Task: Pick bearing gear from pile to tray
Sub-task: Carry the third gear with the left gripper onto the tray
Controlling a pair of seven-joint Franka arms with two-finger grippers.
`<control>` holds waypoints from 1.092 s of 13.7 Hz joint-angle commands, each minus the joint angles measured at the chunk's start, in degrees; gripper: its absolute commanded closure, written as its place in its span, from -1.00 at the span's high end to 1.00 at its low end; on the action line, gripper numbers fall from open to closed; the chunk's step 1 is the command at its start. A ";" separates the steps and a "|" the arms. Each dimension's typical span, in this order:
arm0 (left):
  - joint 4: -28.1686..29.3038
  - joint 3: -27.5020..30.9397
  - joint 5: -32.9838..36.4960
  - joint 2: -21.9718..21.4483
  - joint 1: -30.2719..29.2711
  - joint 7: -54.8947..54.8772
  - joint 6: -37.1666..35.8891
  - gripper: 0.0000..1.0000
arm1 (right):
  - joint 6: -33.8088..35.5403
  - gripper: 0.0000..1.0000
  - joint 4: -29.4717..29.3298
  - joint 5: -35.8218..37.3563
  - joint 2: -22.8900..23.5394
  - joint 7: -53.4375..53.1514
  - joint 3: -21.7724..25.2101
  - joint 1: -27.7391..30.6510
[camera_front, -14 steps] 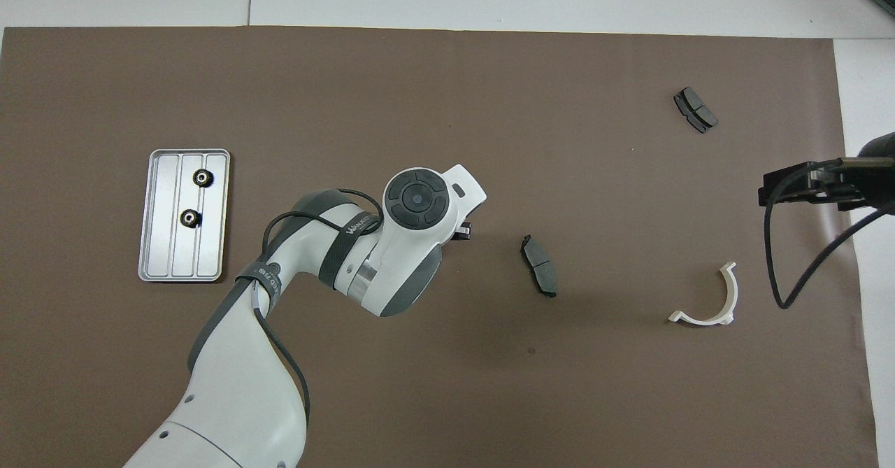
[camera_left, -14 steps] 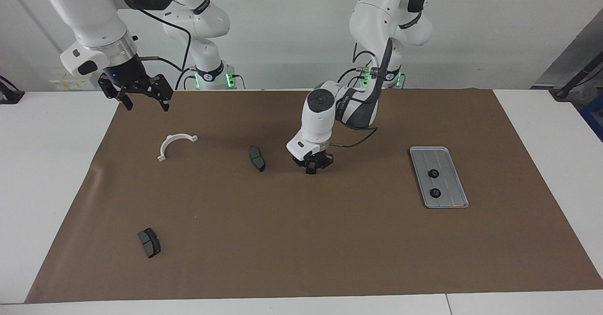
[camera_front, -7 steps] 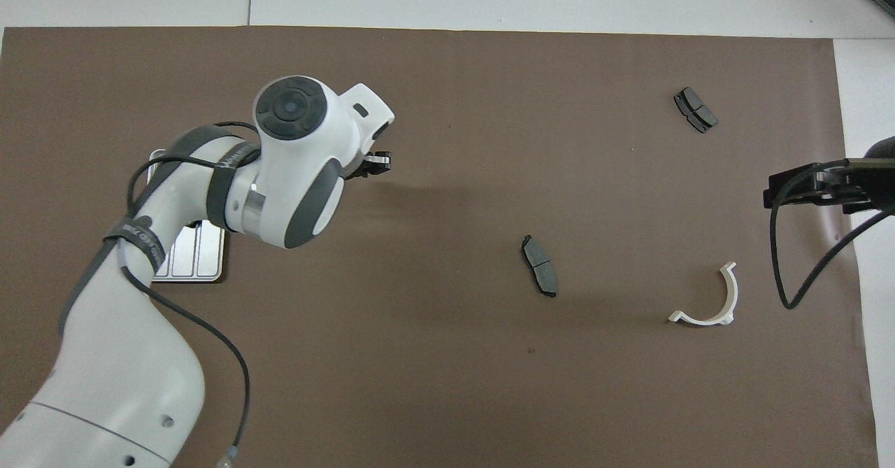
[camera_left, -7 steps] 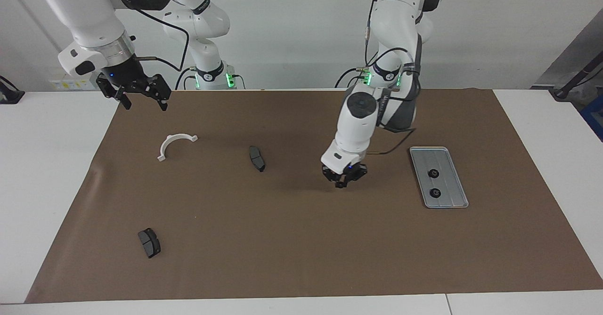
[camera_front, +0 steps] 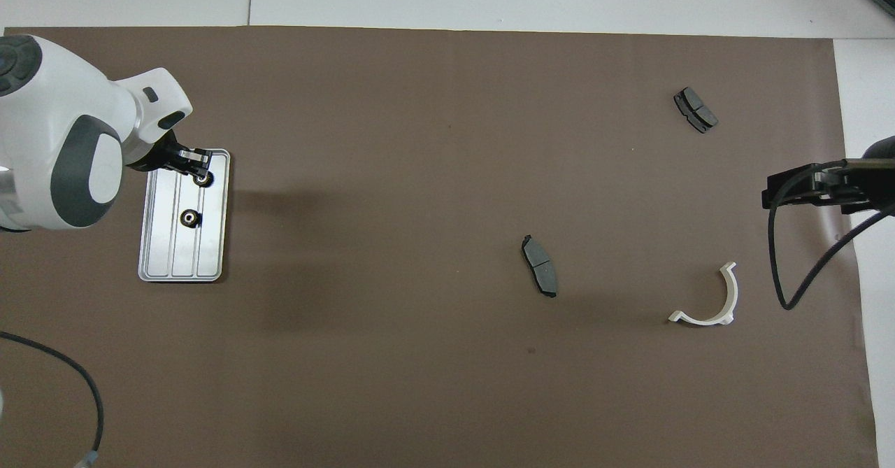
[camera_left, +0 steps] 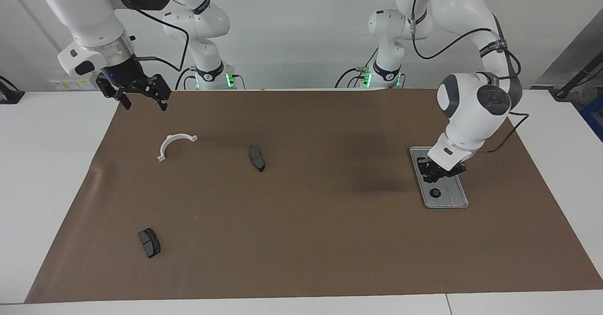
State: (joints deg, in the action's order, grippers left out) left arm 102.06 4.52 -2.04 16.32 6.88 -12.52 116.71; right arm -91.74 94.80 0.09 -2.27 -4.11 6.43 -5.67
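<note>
1. The count: one tray, two small gears, two dark grey brake pads, one white half-ring bracket, and two arms.
2. Both gears lay in the tray: one gear at the end farther from the robots, the other gear near the tray's middle.
3. The tray sat on the brown mat toward the left arm's end of the table.
4. The left gripper hung over the tray, directly above the first gear. Its fingertips were slightly apart, closed on something I could not make out.
5. Each gear was black and round with a pale centre.
6. The right gripper waited with its jaws spread wide and empty over the mat's edge at the right arm's end.
7. One brake pad lay mid-mat, farther from the robots than the bracket. The other brake pad lay farther out again.
</note>
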 commanded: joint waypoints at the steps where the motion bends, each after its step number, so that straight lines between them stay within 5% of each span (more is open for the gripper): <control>1: 7.96 -0.92 0.37 -4.18 -4.75 -8.45 3.07 -0.78 | 0.68 1.00 0.74 -0.27 -0.98 0.07 0.25 -0.31; 7: 18.77 -0.74 0.37 -7.70 -7.58 -12.97 11.77 -0.67 | 0.68 1.00 0.74 -0.27 -0.98 0.07 0.16 -0.31; 10: 19.49 -0.74 0.37 -7.88 -7.50 -12.70 11.78 -0.11 | 0.69 1.00 0.74 -0.27 -0.98 0.16 -0.10 -0.05; 11: 19.40 -0.74 0.37 -7.88 -7.50 -12.70 11.78 0.29 | 0.68 1.00 0.56 -0.27 -1.15 0.42 -0.28 0.13; 13: 18.35 -0.74 0.37 -7.88 -7.50 -12.62 11.52 0.67 | 0.77 1.00 0.56 -0.27 -2.47 0.51 -0.28 0.13; 15: 15.55 -0.74 0.37 -8.49 -6.88 -12.26 9.77 0.71 | 0.95 1.00 0.82 -0.36 -2.74 0.51 -0.28 0.13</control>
State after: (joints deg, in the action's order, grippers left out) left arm 118.69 3.87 -2.04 9.77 -0.39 -24.88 127.39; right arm -91.67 94.71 0.07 -3.48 -4.11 6.37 -5.80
